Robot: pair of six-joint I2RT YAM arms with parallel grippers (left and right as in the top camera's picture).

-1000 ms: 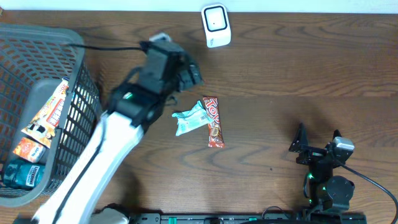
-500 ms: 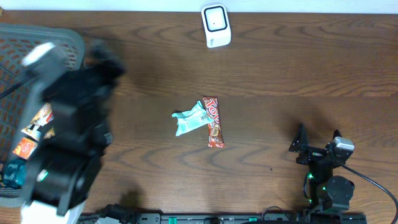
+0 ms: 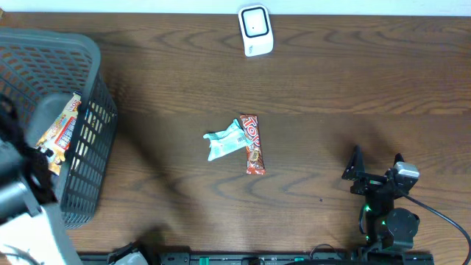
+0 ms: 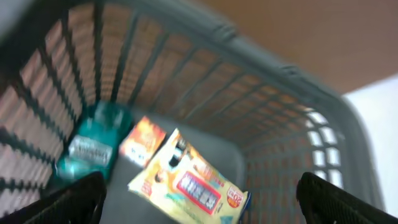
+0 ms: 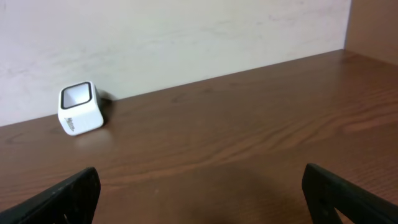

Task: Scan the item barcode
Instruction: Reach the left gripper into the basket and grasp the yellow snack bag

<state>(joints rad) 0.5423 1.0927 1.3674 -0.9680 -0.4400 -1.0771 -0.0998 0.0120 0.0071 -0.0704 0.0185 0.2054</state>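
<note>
My left gripper (image 4: 199, 208) hangs open over the grey basket (image 3: 88, 96), its fingertips (image 4: 68, 202) wide apart with nothing gripped. Under it lie a yellow packet (image 4: 189, 183), a small orange packet (image 4: 143, 140) and a teal item (image 4: 93, 140); this view is blurred. The yellow packet (image 3: 62, 129) also shows from overhead. A red candy bar (image 3: 252, 143) and a mint-green wrapper (image 3: 224, 140) lie mid-table. The white scanner (image 3: 255, 31) stands at the far edge, also the scanner (image 5: 81, 107) in the right wrist view. My right gripper (image 3: 375, 177) rests open at the front right.
The left arm (image 3: 26, 199) fills the front left corner beside the basket. A pale wall (image 5: 186, 37) rises behind the table's far edge. A cable (image 3: 441, 217) trails from the right arm.
The left arm has swept from the middle of the table to the left and now hangs over the basket. The right arm has stayed put.
</note>
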